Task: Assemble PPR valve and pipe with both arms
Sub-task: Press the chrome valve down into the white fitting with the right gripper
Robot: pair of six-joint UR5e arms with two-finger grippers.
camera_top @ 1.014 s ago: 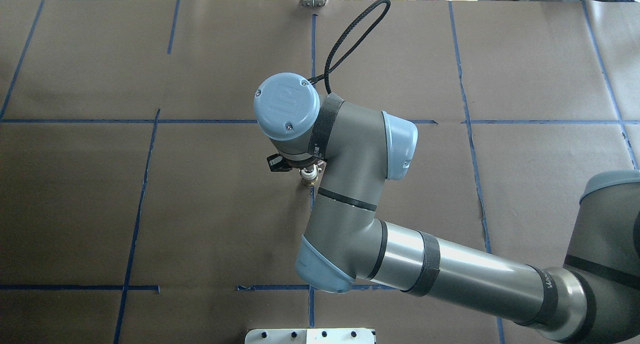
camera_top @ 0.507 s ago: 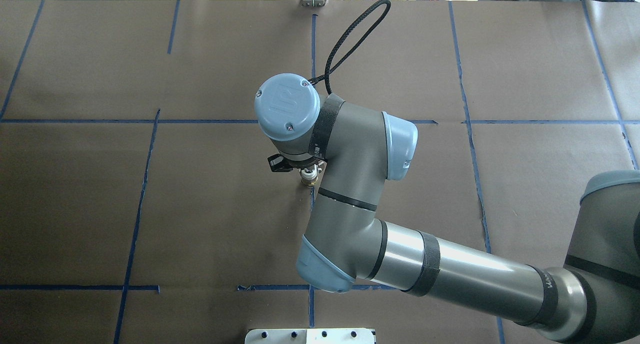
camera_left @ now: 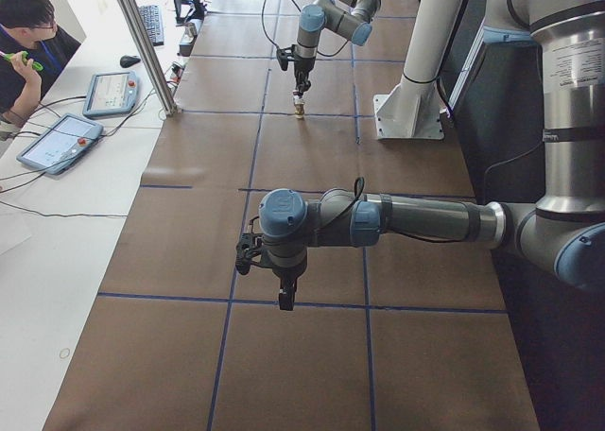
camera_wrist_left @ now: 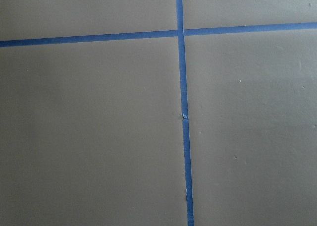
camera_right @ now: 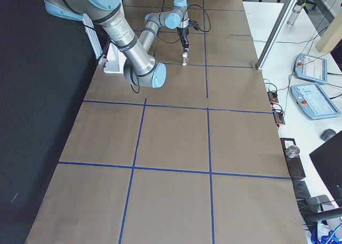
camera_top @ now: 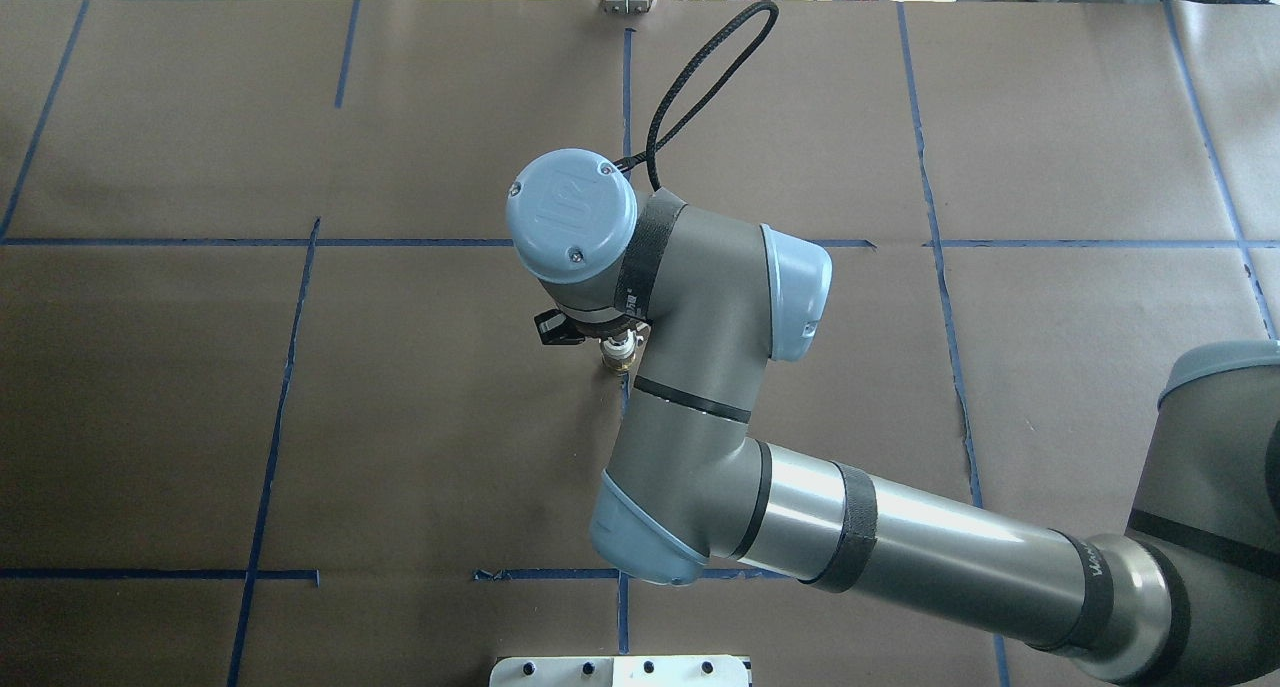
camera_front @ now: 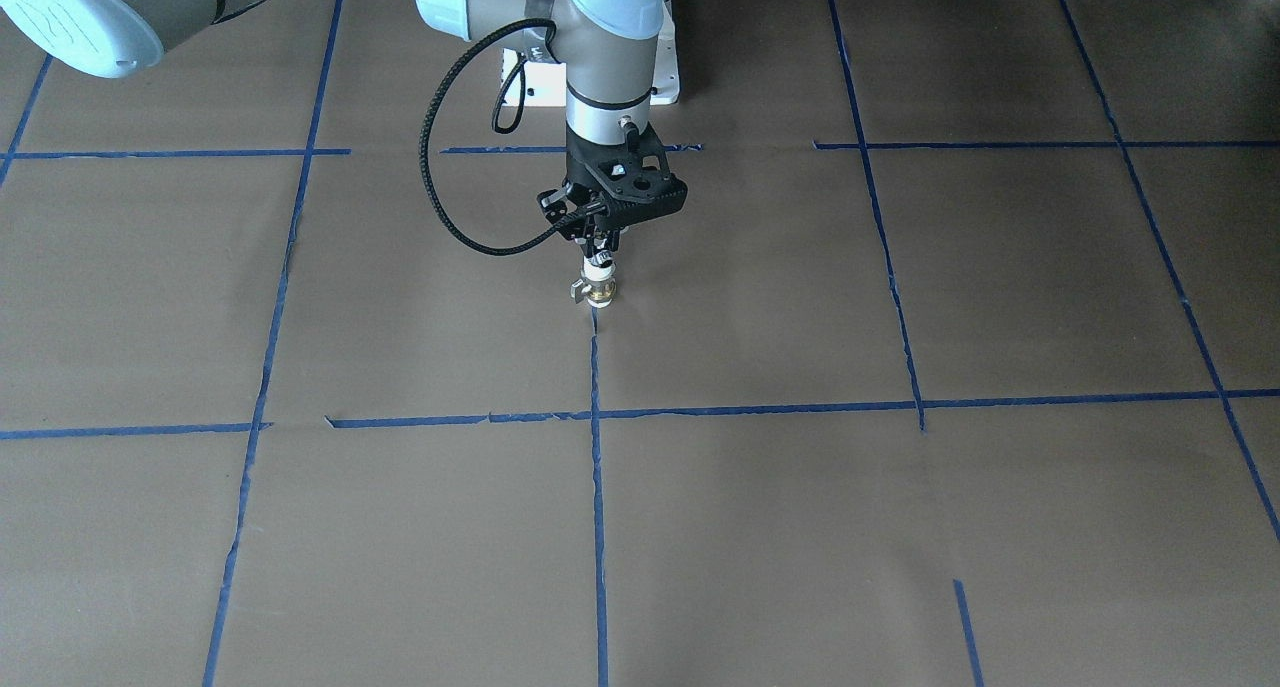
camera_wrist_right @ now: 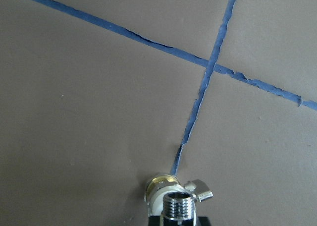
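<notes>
Here: right end effector (camera_front: 601,251) pinches stubby white-brass PPR valve (camera_front: 599,287), threaded chrome top.

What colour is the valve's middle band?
Brass gold; the PPR valve shows it best in the exterior front-facing view.

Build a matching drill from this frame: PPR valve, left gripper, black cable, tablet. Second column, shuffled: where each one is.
1. PPR valve
2. left gripper
3. black cable
4. tablet

A. on the white bench beside the table
B. loops off the right arm at its wrist
C. upright on a blue tape line, in the right gripper
D. above the brown cover, far from the valve

Pairs: 1-C, 2-D, 3-B, 4-A
</notes>
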